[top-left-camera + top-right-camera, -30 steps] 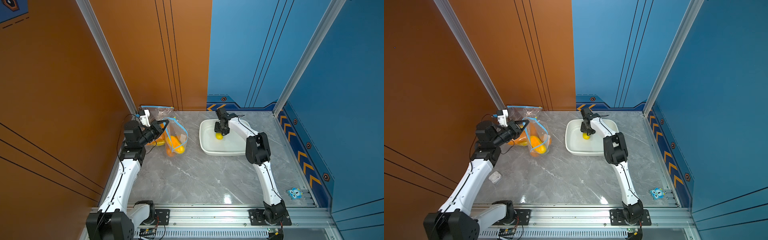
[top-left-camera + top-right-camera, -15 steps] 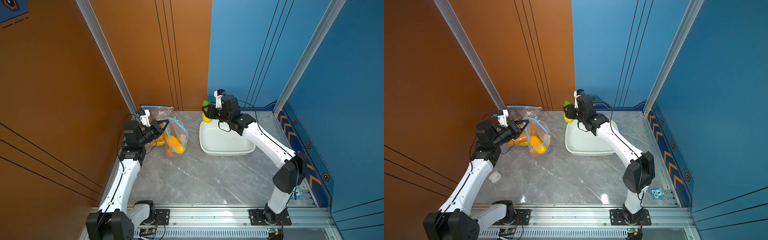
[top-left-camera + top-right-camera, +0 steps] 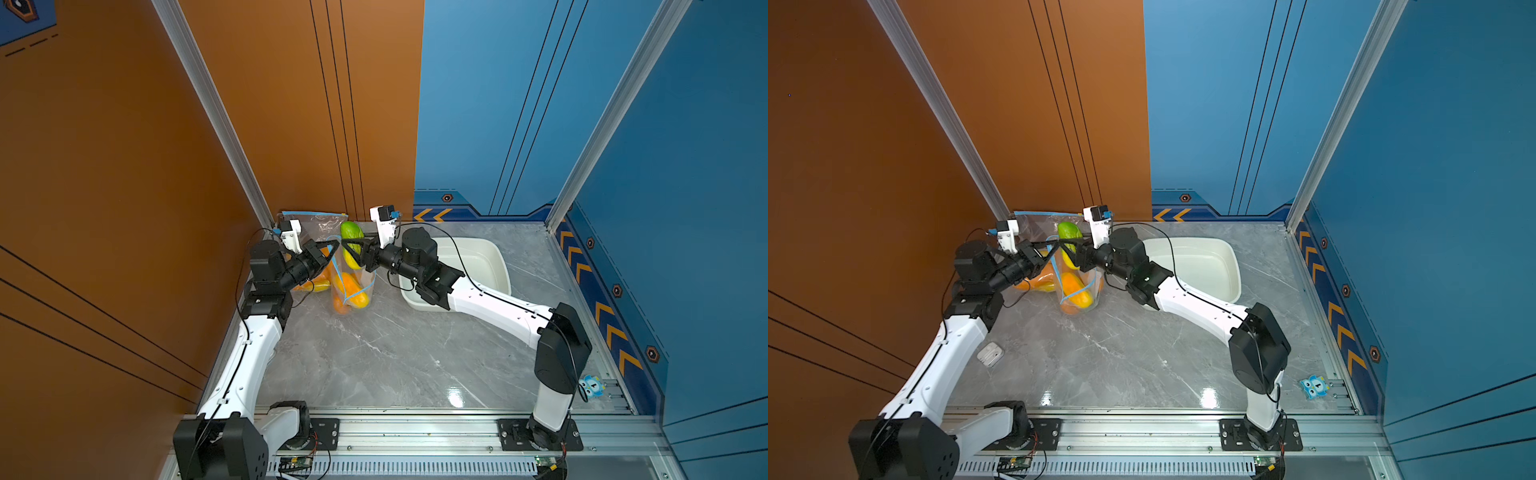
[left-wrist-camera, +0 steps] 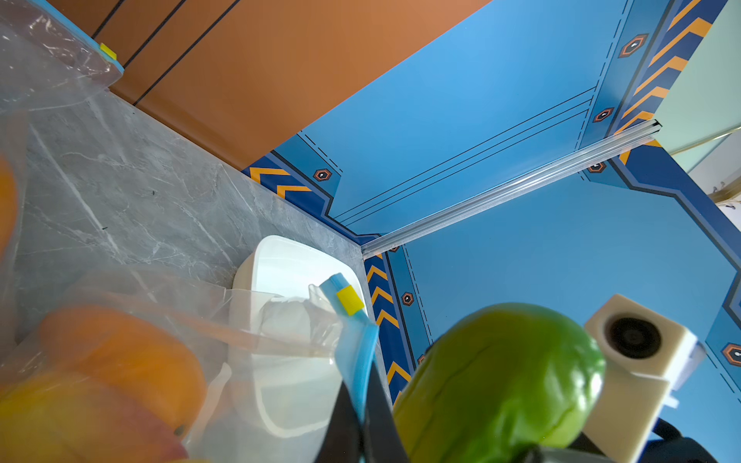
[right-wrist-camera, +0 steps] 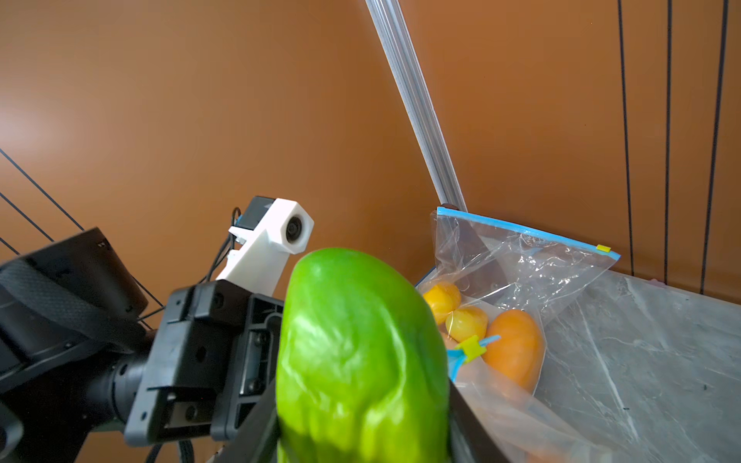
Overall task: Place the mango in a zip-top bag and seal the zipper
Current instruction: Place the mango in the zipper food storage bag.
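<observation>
Hovering at the bag's mouth in both top views, the right hand (image 3: 354, 252) has the green mango (image 3: 349, 231) clamped between half-spread jaws, with the fruit standing upright. Straight across from it, the left hand (image 3: 329, 245) is pinched tight on the blue zip edge of the bag (image 3: 369, 279), holding the mouth up and open. Orange and yellow fruit (image 3: 347, 289) sit low in the bag under both hands. I cannot tell whether the mango's tip is past the rim. The white tub (image 3: 498, 257) sits behind the right hand.

In the left wrist view, the black fingers (image 4: 345, 417) are closed on the rim. The yellow slider (image 4: 349, 300) lies just beyond them, and the mango (image 4: 501, 381) is right beside them.

In the right wrist view, the mango (image 5: 361, 360) fills the grip. A second bag (image 5: 521, 256) leans on the wall beyond the hand.

My call is that this is the drop-in. The right hand should lower straight down and let go only once the widest part has cleared the rim. The left hand has to hold firm, because thin plastic folds inward easily. The fruit inside leaves little room, so a hard push could tip the bag.

The surface (image 3: 1142, 353) is grey marble and glossy. A small white item (image 3: 989, 354) lies beside the left arm, and an owl tag (image 3: 1314, 386) sits just outside the right arm. The orange wall (image 3: 976, 104) closes the left hand's side and the blue wall (image 3: 1225, 104) the right's, with chevron trim along the base.
</observation>
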`<move>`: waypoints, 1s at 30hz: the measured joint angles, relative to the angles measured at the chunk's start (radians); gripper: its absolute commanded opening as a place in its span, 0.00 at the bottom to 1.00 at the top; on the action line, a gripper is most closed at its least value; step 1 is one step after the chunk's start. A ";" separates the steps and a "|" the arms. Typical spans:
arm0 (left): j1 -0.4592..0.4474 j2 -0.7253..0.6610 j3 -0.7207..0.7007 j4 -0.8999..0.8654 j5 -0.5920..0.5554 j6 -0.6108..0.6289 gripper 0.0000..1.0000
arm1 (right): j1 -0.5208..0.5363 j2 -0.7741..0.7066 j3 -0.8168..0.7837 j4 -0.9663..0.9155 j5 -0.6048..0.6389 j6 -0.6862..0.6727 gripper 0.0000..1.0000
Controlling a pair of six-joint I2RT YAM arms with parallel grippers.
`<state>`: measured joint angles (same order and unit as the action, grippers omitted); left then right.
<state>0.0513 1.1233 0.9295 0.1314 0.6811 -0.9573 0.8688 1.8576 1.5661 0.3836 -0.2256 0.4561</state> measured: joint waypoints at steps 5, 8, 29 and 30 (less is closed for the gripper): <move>0.002 0.002 0.000 0.000 0.000 0.000 0.00 | 0.004 0.020 -0.013 0.038 -0.015 -0.031 0.53; 0.002 0.004 0.000 0.000 0.000 0.000 0.00 | 0.010 0.020 -0.016 0.041 -0.015 -0.075 0.74; -0.023 -0.035 0.018 -0.003 -0.001 0.000 0.00 | 0.000 -0.197 0.088 -0.472 0.153 -0.092 0.79; -0.030 -0.042 0.019 -0.003 -0.001 0.000 0.00 | -0.002 -0.194 0.092 -0.507 0.153 -0.085 0.76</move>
<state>0.0216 1.0809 0.9489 0.1287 0.6804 -0.9573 0.8673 1.6634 1.6585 -0.1230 -0.0731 0.3706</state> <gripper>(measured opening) 0.046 0.802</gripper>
